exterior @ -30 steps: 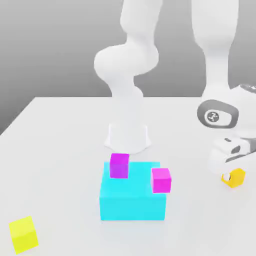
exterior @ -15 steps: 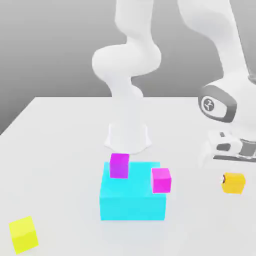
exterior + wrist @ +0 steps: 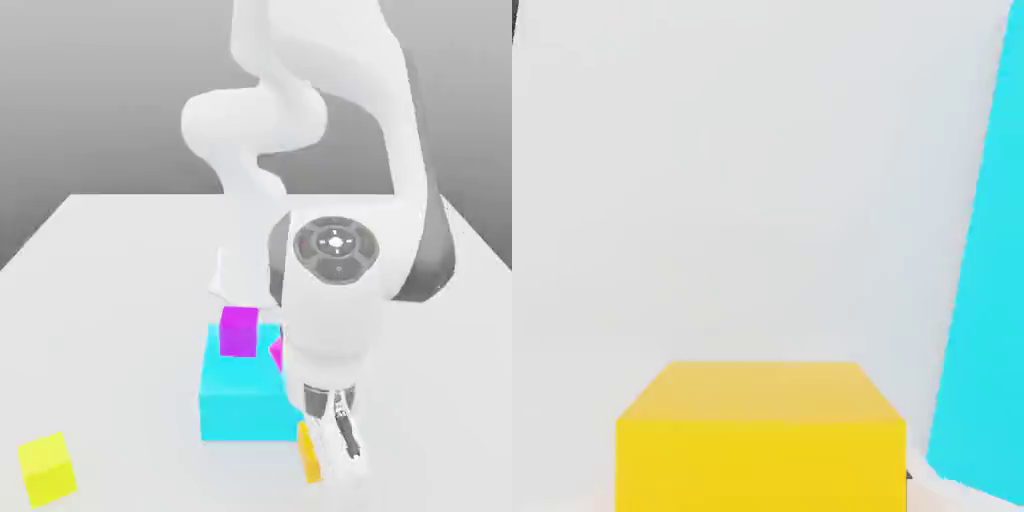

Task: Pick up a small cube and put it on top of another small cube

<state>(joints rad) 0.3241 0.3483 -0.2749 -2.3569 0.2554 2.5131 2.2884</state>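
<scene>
The Franka arm [image 3: 335, 290] leaned well forward over the white table [image 3: 110, 300], its wrist turned down so that the gripper [image 3: 325, 450] hung low near the table's front edge, a posture that read as carrying rather than reaching. Just beside the gripper, toward the exterior view's left, stood the large cyan block [image 3: 240, 395]; it served as a platform, not a container, and bore a magenta cube [image 3: 239, 331] on its top, with a second magenta cube [image 3: 276, 352] mostly hidden behind the arm. No open container was in the scene. Well apart from the gripper, farther toward the exterior view's left, the lemon-yellow cube [image 3: 46, 482] sat alone on the table, presumably the stacking target. The gripper was clenched on the amber cube [image 3: 309, 451], which sat between the fingers clear of the cyan block; the hand view had the same cube [image 3: 760, 440] close in front.
</scene>
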